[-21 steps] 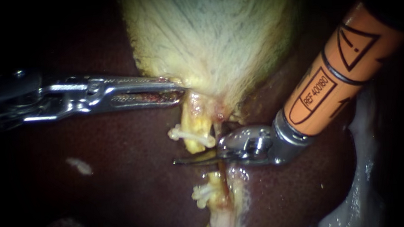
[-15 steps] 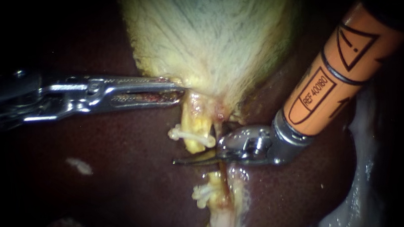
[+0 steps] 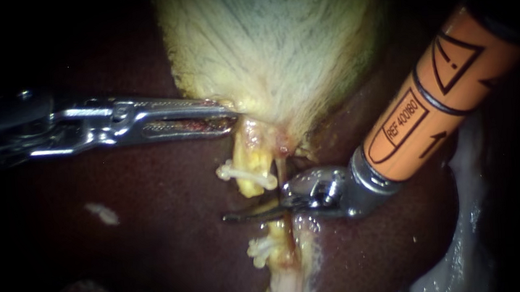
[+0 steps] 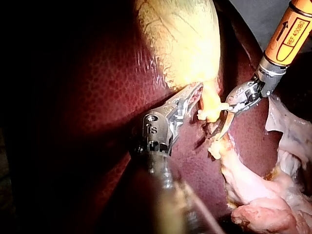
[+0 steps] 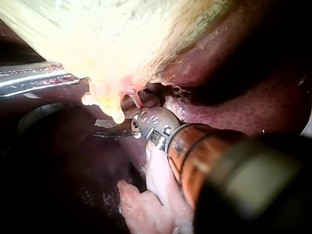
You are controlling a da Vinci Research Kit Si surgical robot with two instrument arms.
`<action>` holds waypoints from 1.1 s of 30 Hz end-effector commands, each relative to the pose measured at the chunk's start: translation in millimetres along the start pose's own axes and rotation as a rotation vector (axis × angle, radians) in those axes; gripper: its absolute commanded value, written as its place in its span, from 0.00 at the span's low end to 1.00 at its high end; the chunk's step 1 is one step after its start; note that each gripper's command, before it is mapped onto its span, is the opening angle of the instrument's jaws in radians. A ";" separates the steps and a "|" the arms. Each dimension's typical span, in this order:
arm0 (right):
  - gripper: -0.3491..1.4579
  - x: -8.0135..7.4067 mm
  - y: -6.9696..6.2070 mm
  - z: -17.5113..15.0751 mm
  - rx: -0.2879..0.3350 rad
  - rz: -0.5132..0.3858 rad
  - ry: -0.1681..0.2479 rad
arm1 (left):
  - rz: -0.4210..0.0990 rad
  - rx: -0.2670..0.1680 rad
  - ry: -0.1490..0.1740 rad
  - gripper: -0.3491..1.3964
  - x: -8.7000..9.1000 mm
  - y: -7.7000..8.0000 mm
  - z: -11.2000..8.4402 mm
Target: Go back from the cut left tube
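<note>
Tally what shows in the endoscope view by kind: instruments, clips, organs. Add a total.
Instruments: 2, the left instrument and the right instrument.
White clips: 2, the upper clip and the lower clip.
Organs: 2, the gallbladder and the liver.
Total: 6.

Two instruments (image 3: pixel 230 118) (image 3: pixel 231 216), two clips (image 3: pixel 247 175) (image 3: pixel 259 249), one gallbladder (image 3: pixel 277 45).

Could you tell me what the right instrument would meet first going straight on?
The right instrument already reaches past the cut left tube; next comes probably bare liver, depth unclear.
</note>
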 end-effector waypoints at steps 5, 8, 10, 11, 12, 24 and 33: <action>0.66 0.0 0.0 0.1 -0.001 -0.001 0.003 | 0.000 0.000 0.000 0.00 0.0 0.0 0.0; 0.71 0.0 0.0 0.1 0.001 -0.002 0.006 | 0.000 0.000 0.000 0.00 0.0 0.0 0.0; 0.72 0.0 -0.1 0.1 0.001 -0.002 0.006 | 0.000 0.001 0.000 0.00 0.0 0.0 0.0; 0.73 0.0 -0.2 0.1 0.002 -0.002 0.005 | 0.000 0.001 0.000 0.00 0.0 0.0 0.0; 0.74 0.0 -0.3 0.1 0.002 -0.002 0.005 | 0.000 0.001 0.000 0.00 0.0 0.0 0.0; 0.83 -2.4 -4.1 -2.6 0.019 -0.225 -0.001 | 0.000 0.002 0.000 0.00 0.1 0.2 -0.2; 0.97 -3.7 -3.4 -7.1 -0.177 -0.452 0.065 | 0.000 0.002 0.000 0.00 0.1 0.3 -0.2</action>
